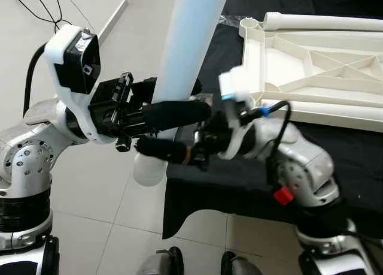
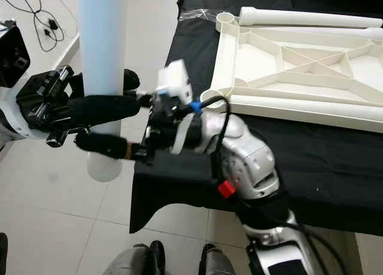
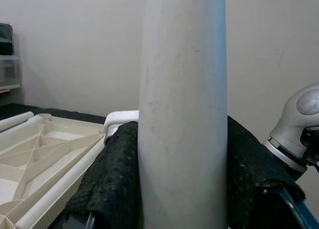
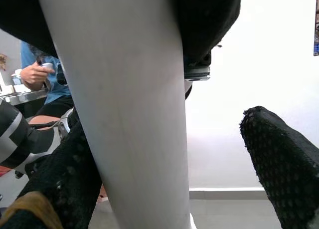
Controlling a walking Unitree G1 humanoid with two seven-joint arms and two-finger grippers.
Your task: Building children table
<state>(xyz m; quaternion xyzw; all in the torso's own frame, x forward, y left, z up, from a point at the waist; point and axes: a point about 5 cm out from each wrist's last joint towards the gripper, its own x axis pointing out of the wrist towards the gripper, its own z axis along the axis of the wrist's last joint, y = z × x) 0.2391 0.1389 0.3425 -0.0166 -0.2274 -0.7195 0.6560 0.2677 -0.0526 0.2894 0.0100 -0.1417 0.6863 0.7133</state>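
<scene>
- The white table leg (image 1: 185, 53) is standing upright beside the black-covered table's (image 1: 239, 185) left edge, nearest the camera.
- The left gripper (image 1: 173, 113) is clamping it steady.
- The right gripper (image 1: 161, 150) is straddling it lower, fingers wide, probably for guiding it.
- The upturned tabletop (image 1: 311, 77) is lying ready, sockets up.

White table leg (image 1: 190, 41) held upright, cream tabletop (image 1: 311, 71) lying underside-up on black cloth

- Smooth, matt white plastic on the table leg (image 1: 185, 53), faintly scuffed.
- Coarse, knitted-looking black cloth over the left gripper (image 1: 173, 131) fingers (image 3: 112, 179).
- Cream plastic, ribbed and slightly glossy, on the upturned tabletop (image 1: 311, 65).
- Matt black cloth across the table (image 2: 335, 161).
- Brushed silver metal on the arms (image 1: 299, 155).
- Glossy pale tiles on the floor (image 1: 114, 215).
</scene>
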